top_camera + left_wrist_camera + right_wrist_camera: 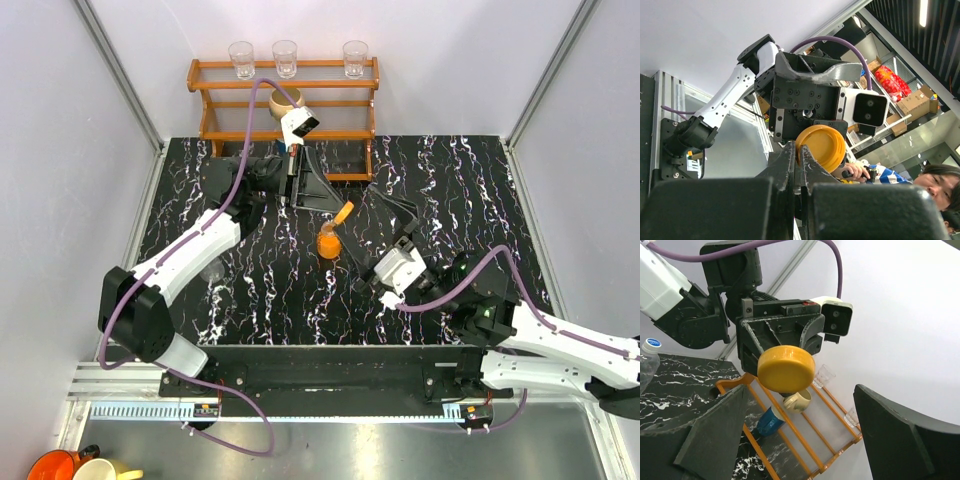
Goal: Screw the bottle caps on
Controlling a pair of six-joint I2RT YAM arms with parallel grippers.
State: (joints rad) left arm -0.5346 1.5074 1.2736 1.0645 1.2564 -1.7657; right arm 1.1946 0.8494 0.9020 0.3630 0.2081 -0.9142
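The left tool (798, 150) is pressed shut on the rim of the orange cap (821, 147). The cap is pinched at the very tips of the fingers (788, 165) and is held up in the air, tipped on its side. In the top view it is seen just above and beside the small orange bottle (329, 243), which stands in the middle of the black worktop (450, 180). Whether the cap touches the bottle cannot be told.

The right tool (800, 389) is spread wide, with nothing in it. It is pointed at the orange cap from close by.

The white cap (651, 344) with a blue top is seen on a clear bottle (646, 370) at the left edge of the right wrist view, near the left arm.

At the far side of the worktop a wooden rack (285, 100) is set. Three clear glasses (286, 57) are lined up on its top shelf. A pale mug (797, 401) and a dark blue tub (769, 421) are kept on its lower shelves.
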